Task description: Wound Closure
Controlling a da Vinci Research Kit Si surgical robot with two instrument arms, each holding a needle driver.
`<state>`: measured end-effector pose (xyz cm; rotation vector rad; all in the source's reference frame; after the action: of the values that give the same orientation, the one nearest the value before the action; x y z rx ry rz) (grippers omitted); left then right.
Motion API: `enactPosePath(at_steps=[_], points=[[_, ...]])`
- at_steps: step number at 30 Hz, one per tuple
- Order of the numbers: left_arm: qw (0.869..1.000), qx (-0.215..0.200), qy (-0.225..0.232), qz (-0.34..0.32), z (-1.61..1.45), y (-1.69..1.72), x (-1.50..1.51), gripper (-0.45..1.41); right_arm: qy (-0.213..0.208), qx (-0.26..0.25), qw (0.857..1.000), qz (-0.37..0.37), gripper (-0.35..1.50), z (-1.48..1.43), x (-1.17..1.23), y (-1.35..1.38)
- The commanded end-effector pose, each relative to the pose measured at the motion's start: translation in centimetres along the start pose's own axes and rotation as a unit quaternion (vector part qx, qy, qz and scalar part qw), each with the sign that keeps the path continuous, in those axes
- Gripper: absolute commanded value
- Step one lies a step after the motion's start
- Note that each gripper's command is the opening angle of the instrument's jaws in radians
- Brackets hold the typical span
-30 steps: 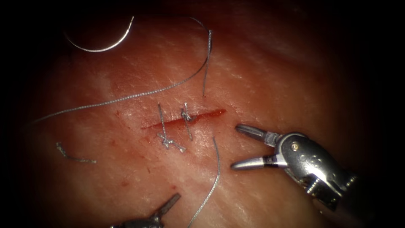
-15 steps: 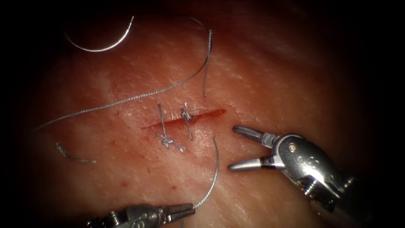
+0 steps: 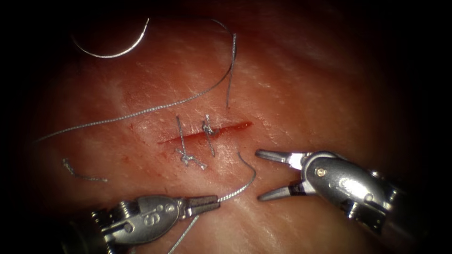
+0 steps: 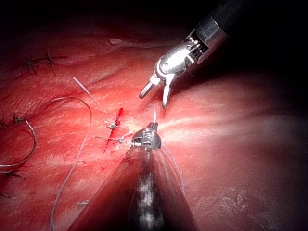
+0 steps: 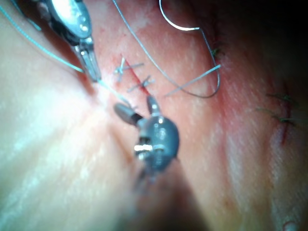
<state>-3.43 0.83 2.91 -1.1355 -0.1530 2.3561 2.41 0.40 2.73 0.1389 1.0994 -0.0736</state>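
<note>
The curved needle (image 3: 110, 51) lies free on the tissue (image 3: 301, 94), far up and left of the cut (image 3: 226, 128), held by neither tool. My left tool (image 3: 214, 203) is below the cut, its jaws shut on a strand of thread (image 3: 246, 184) that rises from the tissue just under the cut. My right tool (image 3: 259, 175) stands open and empty just right of that strand. Two knotted stitches (image 3: 188, 157) cross the cut. The left wrist view has the left tool (image 4: 151, 129) on the thread and the right tool (image 4: 154, 99) behind. The right wrist view has the right tool (image 5: 134, 104).
A long thread (image 3: 155, 109) sweeps from the far left over the tissue above the cut and loops back down near its right end. A short cut end of thread (image 3: 82, 175) lies at the lower left. Older stitched cuts (image 4: 41, 60) lie farther off.
My left tool came in from the lower edge, shut on the thread below the cut, and the strand now bends toward it. My right tool shifted slightly left, still open.
</note>
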Motion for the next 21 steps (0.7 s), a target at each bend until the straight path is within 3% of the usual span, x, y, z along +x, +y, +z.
enactPosePath(at_steps=[1,11,19,20,21], points=[[1.0,0.0,0.001,-0.001,0.09,-0.02,0.01,-0.45,-0.007,-0.006,1.0,-0.017,1.23,0.07,0.08,0.09],[1.0,0.002,0.006,0.003,0.14,-0.14,0.2,-0.45,-0.075,-0.053,0.991,-0.093,1.25,0.1,0.55,0.21],[1.0,0.003,0.009,0.009,0.15,-0.18,0.26,-0.45,-0.14,-0.051,0.981,-0.124,1.31,0.31,0.42,0.08],[1.0,0.004,0.009,0.009,0.15,-0.18,0.26,-0.45,-0.142,-0.047,0.981,-0.124,1.3,0.32,0.41,0.07],[1.0,0.004,0.009,0.008,0.16,-0.18,0.27,-0.45,-0.145,-0.042,0.981,-0.124,1.16,0.31,0.41,0.07]])
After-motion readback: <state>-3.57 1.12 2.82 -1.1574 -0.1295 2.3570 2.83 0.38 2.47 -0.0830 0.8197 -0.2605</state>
